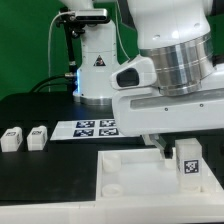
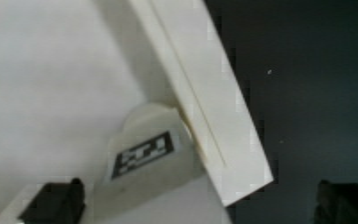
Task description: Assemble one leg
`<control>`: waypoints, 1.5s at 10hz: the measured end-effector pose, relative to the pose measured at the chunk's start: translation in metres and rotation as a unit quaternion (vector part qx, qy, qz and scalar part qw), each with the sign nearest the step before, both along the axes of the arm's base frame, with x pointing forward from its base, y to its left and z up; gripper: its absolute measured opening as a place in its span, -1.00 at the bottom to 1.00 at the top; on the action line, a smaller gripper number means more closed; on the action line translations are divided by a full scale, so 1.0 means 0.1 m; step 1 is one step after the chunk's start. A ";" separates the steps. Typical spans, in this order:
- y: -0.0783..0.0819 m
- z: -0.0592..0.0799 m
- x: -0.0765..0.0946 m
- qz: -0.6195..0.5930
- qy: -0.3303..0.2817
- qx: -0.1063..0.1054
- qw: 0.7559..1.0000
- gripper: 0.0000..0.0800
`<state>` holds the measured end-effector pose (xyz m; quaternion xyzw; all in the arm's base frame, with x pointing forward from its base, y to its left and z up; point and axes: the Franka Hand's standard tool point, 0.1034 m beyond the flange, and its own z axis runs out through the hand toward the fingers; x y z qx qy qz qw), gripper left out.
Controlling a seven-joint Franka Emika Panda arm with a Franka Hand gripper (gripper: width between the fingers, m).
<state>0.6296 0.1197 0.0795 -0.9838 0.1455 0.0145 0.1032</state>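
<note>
One leg [image 1: 188,165], a white blocky peg with a tag on its face, stands on the large white tray [image 1: 125,185] near its corner at the exterior view's right. In the wrist view this leg [image 2: 155,152] sits against the tray's raised edge [image 2: 211,110]. My gripper [image 1: 177,155] is lowered around the leg. Its dark fingertips [image 2: 55,203] are spread wide, and the gripper [image 2: 199,205] is open with gaps on both sides of the leg. Whether the leg is seated in a socket is hidden.
Two more legs [image 1: 12,138] [image 1: 37,136] lie on the black table at the exterior view's left. The marker board [image 1: 95,127] lies behind the tray. The arm's white base [image 1: 95,62] stands at the back.
</note>
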 end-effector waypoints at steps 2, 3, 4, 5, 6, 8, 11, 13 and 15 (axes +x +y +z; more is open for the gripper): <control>-0.03 -0.02 0.02 0.051 -0.021 0.000 0.998 0.62; -0.03 -0.02 0.02 0.052 -0.021 0.000 0.998 0.34; -0.03 -0.02 0.02 0.052 -0.021 0.000 0.998 -0.03; -0.04 -0.02 0.03 0.052 -0.021 -0.001 0.998 -0.03; -0.08 -0.03 0.02 0.050 -0.020 -0.002 0.999 -0.21; -0.12 -0.04 0.02 0.028 -0.019 0.001 0.999 -0.23; -0.17 -0.04 0.02 -0.065 -0.002 0.040 0.997 -0.24; -0.16 -0.04 0.01 -0.104 0.009 0.040 0.994 -0.24; -0.14 -0.04 0.01 -0.131 0.017 0.035 0.991 -0.24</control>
